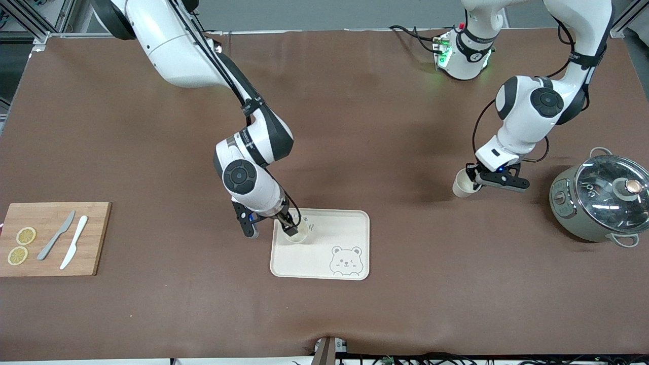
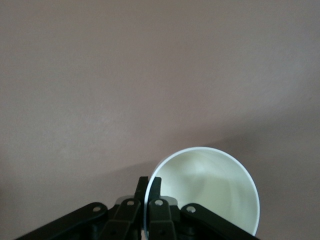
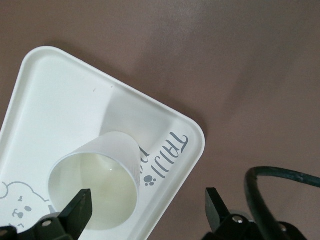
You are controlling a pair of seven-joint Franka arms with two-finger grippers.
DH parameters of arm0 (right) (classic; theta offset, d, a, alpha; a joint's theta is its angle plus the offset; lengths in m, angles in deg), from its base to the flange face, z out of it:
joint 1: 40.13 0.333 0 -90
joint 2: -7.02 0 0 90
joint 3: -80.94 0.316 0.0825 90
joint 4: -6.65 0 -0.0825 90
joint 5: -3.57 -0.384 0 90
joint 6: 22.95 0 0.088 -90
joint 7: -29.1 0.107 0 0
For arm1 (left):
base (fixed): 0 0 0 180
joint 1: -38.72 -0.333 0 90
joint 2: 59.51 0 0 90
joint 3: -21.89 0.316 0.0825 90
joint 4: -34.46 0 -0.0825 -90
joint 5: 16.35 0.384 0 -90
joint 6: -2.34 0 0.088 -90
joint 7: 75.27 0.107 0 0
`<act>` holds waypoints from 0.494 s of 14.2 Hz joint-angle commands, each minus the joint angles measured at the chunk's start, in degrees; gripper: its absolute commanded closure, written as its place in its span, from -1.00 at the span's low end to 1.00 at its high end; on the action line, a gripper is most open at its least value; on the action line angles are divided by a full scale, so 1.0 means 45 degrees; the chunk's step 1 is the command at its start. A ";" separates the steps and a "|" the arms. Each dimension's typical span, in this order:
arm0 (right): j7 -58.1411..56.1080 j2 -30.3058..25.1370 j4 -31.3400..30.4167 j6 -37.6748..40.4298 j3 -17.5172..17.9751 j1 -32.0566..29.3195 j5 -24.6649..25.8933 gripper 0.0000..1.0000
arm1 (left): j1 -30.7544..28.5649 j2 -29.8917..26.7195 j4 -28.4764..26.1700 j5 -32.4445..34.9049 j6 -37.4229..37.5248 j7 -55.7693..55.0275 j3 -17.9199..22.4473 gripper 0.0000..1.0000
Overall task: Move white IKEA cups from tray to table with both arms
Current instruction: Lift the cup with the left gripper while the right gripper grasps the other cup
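- One cup (image 1: pixel 297 232) stands on the tray (image 1: pixel 350 230), in the corner toward the right arm's base.
- The right gripper (image 1: pixel 268 225) is spread wide around this cup's rim, one finger inside and one outside; step in hand: taking hold. Next: close on the wall, then lift straight up.
- The second cup (image 1: pixel 462 183) is off the tray, over the table (image 1: pixel 355 126) toward the left arm's end, its rim pinched by the left gripper (image 1: pixel 476 178); next: set it down.
- A pot (image 1: pixel 601 200) lies near that spot. A board (image 1: pixel 50 238) with knives lies well clear.
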 commanded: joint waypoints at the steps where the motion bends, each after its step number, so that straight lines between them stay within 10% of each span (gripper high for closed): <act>1: 0.0396 0.0369 0.0388 -0.0033 -0.0110 0.0204 0.0240 -0.72 | -0.0212 0.0030 -0.0301 -0.0116 -0.0311 0.0271 -0.0255 1.00; 4: 0.0473 0.0544 0.0388 -0.0323 -0.0129 0.0243 0.0240 -0.66 | -0.0212 0.0303 -0.0301 -0.0097 -0.0311 0.0271 -0.0255 1.00; 7: 0.0962 0.0662 0.0388 -0.0775 -0.0110 0.0263 0.0259 -0.14 | -0.0212 0.0791 -0.0243 -0.0096 -0.0427 0.0290 -0.0255 1.00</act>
